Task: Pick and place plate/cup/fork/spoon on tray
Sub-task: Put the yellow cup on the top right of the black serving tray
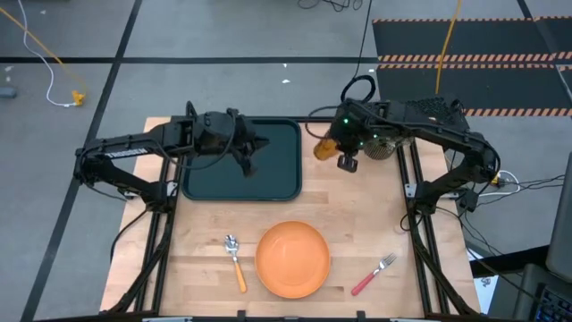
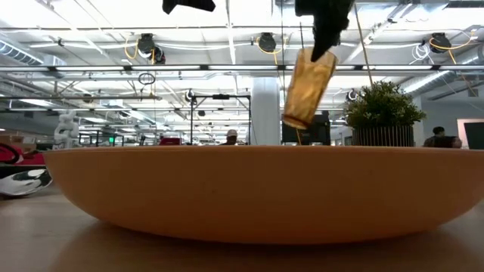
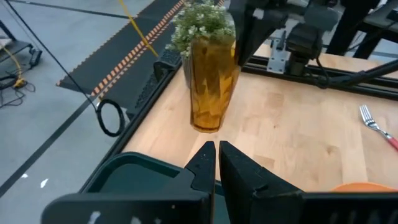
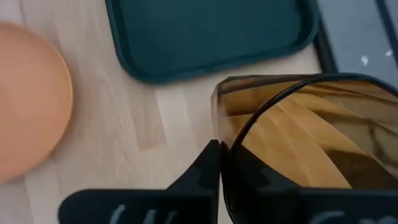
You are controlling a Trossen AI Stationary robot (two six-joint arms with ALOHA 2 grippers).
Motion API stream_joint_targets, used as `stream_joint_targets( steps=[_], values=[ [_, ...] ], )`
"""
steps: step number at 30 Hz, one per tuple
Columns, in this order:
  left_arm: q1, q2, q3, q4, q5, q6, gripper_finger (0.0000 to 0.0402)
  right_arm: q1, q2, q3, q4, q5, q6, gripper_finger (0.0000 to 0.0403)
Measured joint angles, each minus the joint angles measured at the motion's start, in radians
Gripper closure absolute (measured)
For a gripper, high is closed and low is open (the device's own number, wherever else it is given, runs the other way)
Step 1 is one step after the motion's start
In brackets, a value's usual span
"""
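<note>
The amber cup point(image 2: 308, 85) hangs in the air with my right gripper point(image 2: 325, 41) shut on its top. In the high view the cup point(image 1: 324, 148) is just right of the dark tray point(image 1: 281, 174), which lies at the table's far left. My left gripper point(image 3: 217, 157) is shut on nothing and hovers over the tray point(image 3: 134, 171). The orange plate point(image 1: 292, 259) lies at the near middle. The orange-handled spoon point(image 1: 235, 261) lies flat on the table to its left. The red-handled fork point(image 1: 373, 275) lies flat to its right. My right gripper holds the cup by its rim point(image 4: 231, 134), the wall pinched with one finger point(image 4: 210, 167) outside and the other showing dark through the amber wall inside. The fingers come from above, slanting down. The cup hangs tilted below them, lifted clear of the table.
A potted green plant point(image 2: 382, 113) stands at the far right, behind the cup. Bare wood lies between tray and plate. The plate's rim point(image 2: 249, 189) fills the low view's foreground.
</note>
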Motion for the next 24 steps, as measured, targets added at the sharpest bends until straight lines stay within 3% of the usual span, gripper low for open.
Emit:
stream_joint_targets(
  steps=[7,18,24],
  values=[
    [0.021,0.000,0.000,0.011,0.008,-0.048,0.0376,0.000,0.000,0.044,0.107,-0.002,0.005,0.0402],
    [0.020,-0.005,0.000,0.030,0.047,-0.182,0.0373,0.026,0.000,0.044,0.416,-0.074,0.062,0.0402],
    [0.020,-0.021,0.000,0.028,0.058,-0.208,0.0320,0.026,0.000,0.044,0.511,-0.132,0.095,0.0403]
  ],
)
